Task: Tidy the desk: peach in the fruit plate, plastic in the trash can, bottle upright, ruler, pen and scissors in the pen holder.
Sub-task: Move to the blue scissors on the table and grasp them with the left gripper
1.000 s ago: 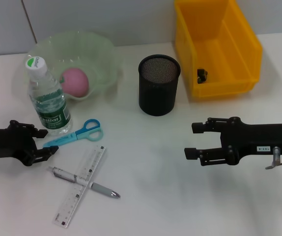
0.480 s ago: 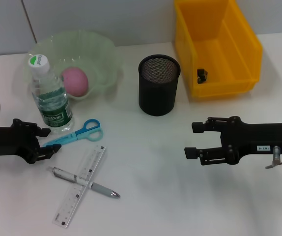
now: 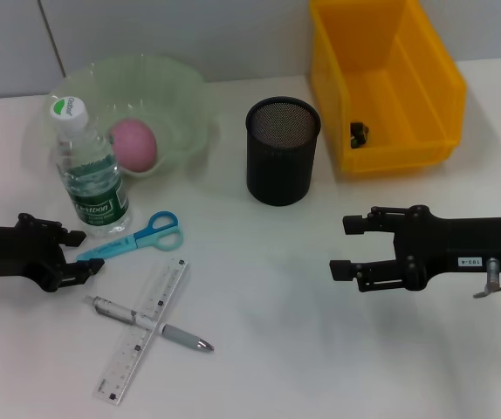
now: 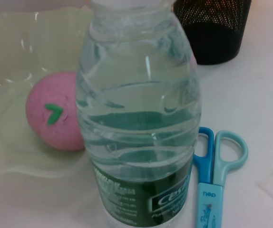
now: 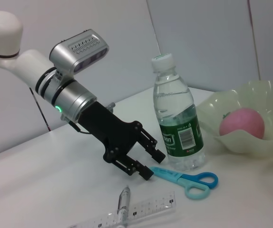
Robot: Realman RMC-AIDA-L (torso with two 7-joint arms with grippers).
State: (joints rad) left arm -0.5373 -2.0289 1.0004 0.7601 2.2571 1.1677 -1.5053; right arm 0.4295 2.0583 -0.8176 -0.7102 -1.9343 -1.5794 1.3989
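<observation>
Since a second ago my left pincer [image 3: 74, 254] has stayed in place, jaws apart, and the bottle [image 3: 88, 179] now stands upright on the tabletop [image 3: 285, 349] beside the blue scissors [image 3: 133, 237]. I think the scissors come next, for the pen holder [image 3: 282, 150]. My right pincer [image 3: 350, 248] waits, jaws apart.

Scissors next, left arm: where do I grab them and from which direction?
Take the scissors at the closed light-blue blade section, between the loops and the tip, coming straight down with the fingers across it. They lie flat, tip toward the open left gripper. Probably stay off the far side: the upright bottle stands right beside them, while the ruler side looks freer.
</observation>
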